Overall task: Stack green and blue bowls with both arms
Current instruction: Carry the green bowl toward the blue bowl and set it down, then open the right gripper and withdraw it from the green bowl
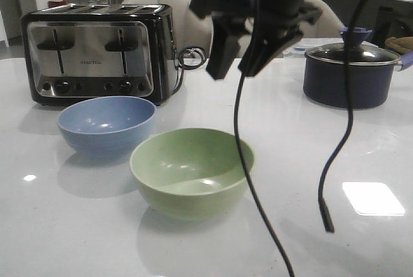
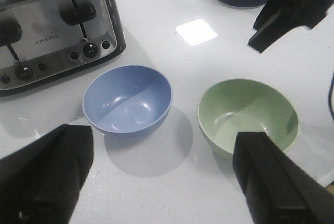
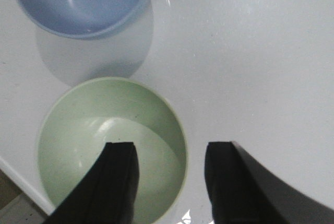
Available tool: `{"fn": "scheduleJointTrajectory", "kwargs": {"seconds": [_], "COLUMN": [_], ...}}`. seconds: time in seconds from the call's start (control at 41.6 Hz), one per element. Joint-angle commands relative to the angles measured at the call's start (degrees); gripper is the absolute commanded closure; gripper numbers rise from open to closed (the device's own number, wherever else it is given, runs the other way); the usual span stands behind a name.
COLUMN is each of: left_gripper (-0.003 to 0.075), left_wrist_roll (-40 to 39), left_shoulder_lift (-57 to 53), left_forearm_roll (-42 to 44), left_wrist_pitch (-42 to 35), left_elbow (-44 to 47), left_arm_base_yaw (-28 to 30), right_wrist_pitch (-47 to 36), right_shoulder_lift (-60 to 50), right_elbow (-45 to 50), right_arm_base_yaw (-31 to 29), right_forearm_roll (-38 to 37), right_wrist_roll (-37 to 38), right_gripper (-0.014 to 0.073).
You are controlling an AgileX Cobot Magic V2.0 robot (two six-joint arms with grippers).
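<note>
A: Where do the two bowls sit?

B: Side by side on the white table (image 1: 77,225), close but not touching. The green bowl (image 1: 191,171) lies directly under the right gripper (image 3: 169,182), and the blue bowl (image 1: 106,125) is just beyond it, toward the four-slot toaster (image 1: 97,51).

A: And the grippers?

B: The right gripper hangs above the green bowl, jaws spread and holding nothing. Its wrist view shows one finger over the bowl's hollow and the other outside, so the near rim falls between them. The left gripper (image 2: 162,182) is also spread wide and empty, with both bowls ahead of it.

A: How should the pick go?

B: My judgement: lower the right gripper straight down so the rim stays between the fingers, then close on the wall only. The matte wall is thin and curved, so a shallow bite could slip or tip the bowl. Keep the loose black cable (image 1: 248,180) away from the rim.
</note>
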Motion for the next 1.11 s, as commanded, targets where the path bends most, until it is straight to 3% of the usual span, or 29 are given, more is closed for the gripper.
{"fn": "scheduleJointTrajectory", "kwargs": {"seconds": [0.0, 0.481, 0.793, 1.081], "left_gripper": [0.0119, 0.012, 0.012, 0.012], "left_wrist_roll": [0.1, 0.1, 0.1, -0.71], "left_shoulder_lift": [0.15, 0.15, 0.15, 10.92], "left_forearm_roll": [-0.49, -0.49, -0.49, -0.18], "left_wrist_pitch": [-4.62, -4.72, -4.52, 13.71], "left_elbow": [-1.64, -1.64, -1.8, -13.42], "left_arm_base_yaw": [-0.57, -0.57, -0.57, 2.31], "right_wrist_pitch": [-1.98, -3.72, -4.06, -4.06], "right_shoulder_lift": [-9.53, -41.27, -48.54, -48.35], "right_elbow": [1.68, 25.49, 34.56, 34.56], "right_arm_base_yaw": [0.52, 0.64, 0.64, 0.64], "right_forearm_roll": [0.16, -2.53, -2.36, -1.77], "right_wrist_roll": [-2.44, -4.33, -4.33, -4.33], "right_gripper": [0.0171, 0.0171, 0.0171, 0.0171]}}
